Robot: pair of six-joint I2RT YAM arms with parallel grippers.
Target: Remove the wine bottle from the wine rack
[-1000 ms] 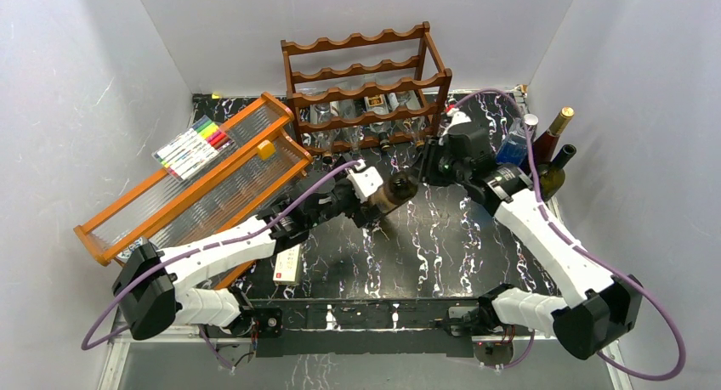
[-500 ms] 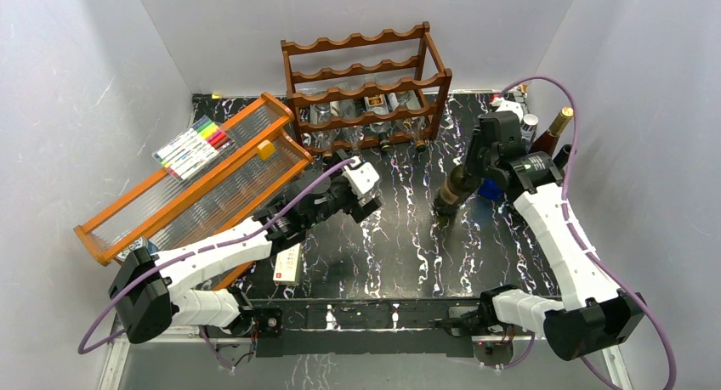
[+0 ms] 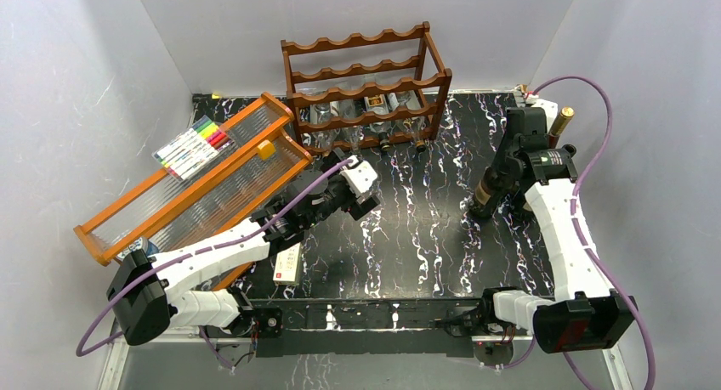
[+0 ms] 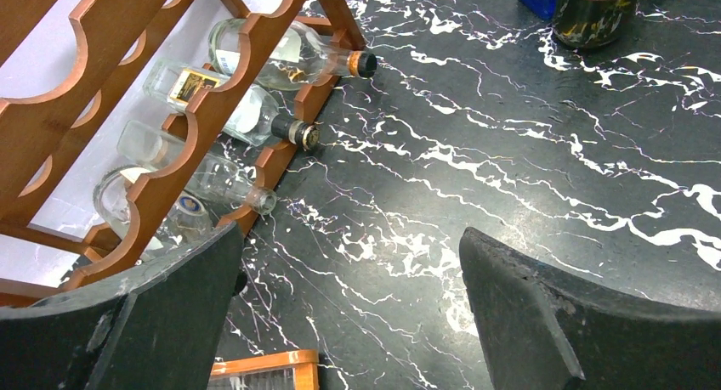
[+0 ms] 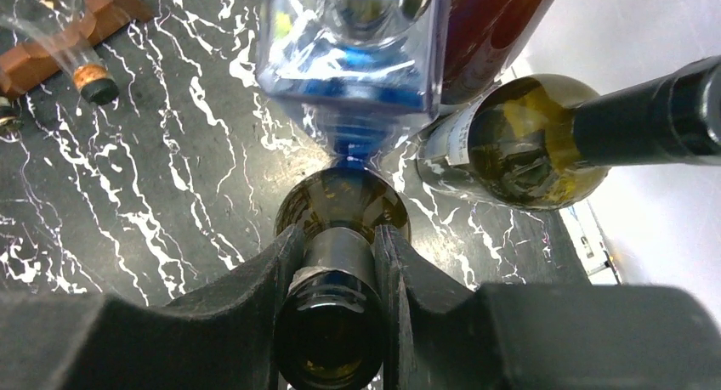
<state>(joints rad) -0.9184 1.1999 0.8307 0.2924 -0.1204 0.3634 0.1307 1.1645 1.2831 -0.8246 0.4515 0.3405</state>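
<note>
The dark reddish-brown wine rack (image 3: 366, 88) stands at the back centre, with several clear bottles (image 4: 272, 54) lying in its lower tiers. It also shows in the left wrist view (image 4: 170, 93). My right gripper (image 5: 337, 245) is shut on the neck of a dark wine bottle (image 3: 486, 193), held roughly upright at the right side of the table, well away from the rack. Whether its base touches the table I cannot tell. Its shoulder shows in the right wrist view (image 5: 340, 203). My left gripper (image 4: 353, 237) is open and empty over the table in front of the rack.
A blue square bottle (image 5: 357, 59), a green bottle (image 5: 527, 139) and a red-brown bottle (image 5: 493, 33) stand close behind the held bottle by the right wall. An orange-framed ribbed tray (image 3: 195, 182) with markers (image 3: 194, 145) lies at the left. A small white box (image 3: 287, 264) lies near the front.
My right gripper has carried the wine bottle from the table's middle to the right side and tipped it upright. My left gripper, earlier at the bottle's base, is now clear of it.
</note>
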